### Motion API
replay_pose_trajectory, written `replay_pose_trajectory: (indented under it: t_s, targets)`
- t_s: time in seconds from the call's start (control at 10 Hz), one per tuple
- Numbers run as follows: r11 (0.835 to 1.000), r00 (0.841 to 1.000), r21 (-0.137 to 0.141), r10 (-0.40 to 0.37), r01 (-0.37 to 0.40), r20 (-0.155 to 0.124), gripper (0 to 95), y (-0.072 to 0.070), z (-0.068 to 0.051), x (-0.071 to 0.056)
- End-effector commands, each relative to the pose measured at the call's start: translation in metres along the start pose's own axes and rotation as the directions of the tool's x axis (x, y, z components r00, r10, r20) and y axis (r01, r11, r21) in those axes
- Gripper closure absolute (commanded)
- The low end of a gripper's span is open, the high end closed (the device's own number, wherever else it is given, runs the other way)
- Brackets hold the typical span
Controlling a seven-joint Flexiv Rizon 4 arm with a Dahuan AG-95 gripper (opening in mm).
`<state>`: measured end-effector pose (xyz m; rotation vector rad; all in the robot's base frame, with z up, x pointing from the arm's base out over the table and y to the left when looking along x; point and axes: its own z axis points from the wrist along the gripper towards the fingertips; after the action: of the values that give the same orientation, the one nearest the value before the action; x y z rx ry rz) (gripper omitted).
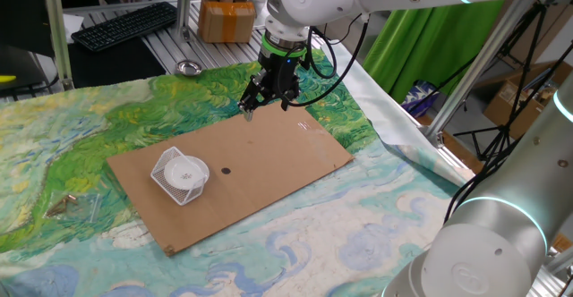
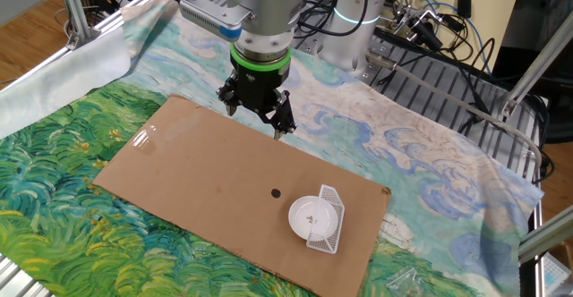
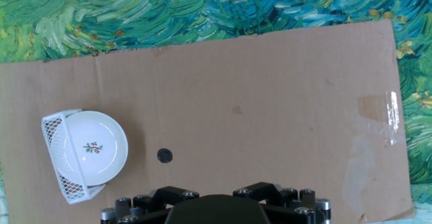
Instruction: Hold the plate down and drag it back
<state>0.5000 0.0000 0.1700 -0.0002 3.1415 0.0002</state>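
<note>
The plate (image 1: 188,170) is small, round and white with tiny specks at its centre. It lies on the left part of a brown cardboard sheet (image 1: 277,154), overlapping a white wire mesh basket (image 1: 166,177). It also shows in the other fixed view (image 2: 312,216) and in the hand view (image 3: 96,147). My gripper (image 1: 267,106) hovers above the cardboard's far edge, well away from the plate, with its fingers spread and nothing between them. It shows in the other fixed view (image 2: 257,116) too. The hand view shows only the gripper's black base, not the fingertips.
A small dark dot (image 3: 165,156) marks the cardboard beside the plate. A shiny metal bowl (image 1: 188,67) sits at the back of the painted cloth. A keyboard (image 1: 125,24) and a cardboard box (image 1: 226,18) lie behind. A clear plastic bag (image 1: 79,206) lies left of the cardboard.
</note>
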Motion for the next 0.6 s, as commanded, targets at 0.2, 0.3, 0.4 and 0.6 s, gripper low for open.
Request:
replay_pose_trajectory:
  t_s: [0.2,0.3,0.4,0.6]
  targets:
    - [0.992,0.992,-0.010,0.127,-0.127,-0.009,95.0,0.0009,-0.0002,0.0007]
    - [0.992,0.992,-0.011,0.128,-0.128,-0.010,95.0,0.0013,-0.0001,0.0014]
    - [0.992,0.992,-0.011,0.128,-0.128,-0.010,95.0,0.0014,0.0001,0.0018]
    - [0.992,0.992,-0.011,0.128,-0.128,-0.010,95.0,0.0021,0.0000,0.0022]
